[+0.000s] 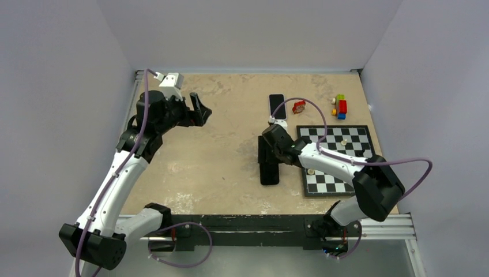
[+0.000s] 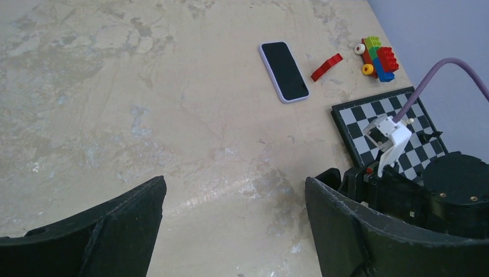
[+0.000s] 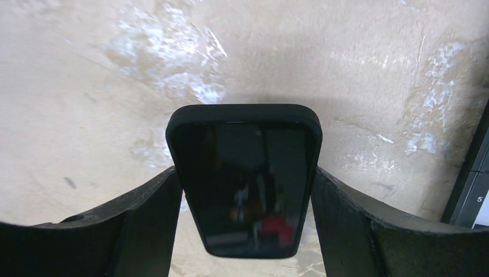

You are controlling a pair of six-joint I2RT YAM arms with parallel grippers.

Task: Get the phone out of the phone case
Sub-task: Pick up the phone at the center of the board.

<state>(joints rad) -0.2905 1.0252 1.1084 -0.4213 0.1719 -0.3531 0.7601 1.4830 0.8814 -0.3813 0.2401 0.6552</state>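
Note:
A black phone in a black case (image 1: 269, 166) is held up at a tilt near the table's middle, screen up. In the right wrist view the phone (image 3: 245, 173) sits between my right fingers (image 3: 144, 219), which touch both of its long sides. My right gripper (image 1: 269, 151) is shut on it, low over the table. My left gripper (image 1: 199, 109) is open and empty, raised at the far left; in the left wrist view its gap (image 2: 234, 182) shows only bare table. A second phone in a pale lilac case (image 1: 277, 106) lies at the far centre and also shows in the left wrist view (image 2: 284, 71).
A chessboard (image 1: 334, 158) lies just right of the held phone, under my right arm, and shows in the left wrist view (image 2: 369, 115). A small red piece (image 1: 298, 106) and stacked toy bricks (image 1: 341, 106) sit at the far right. Walls close three sides.

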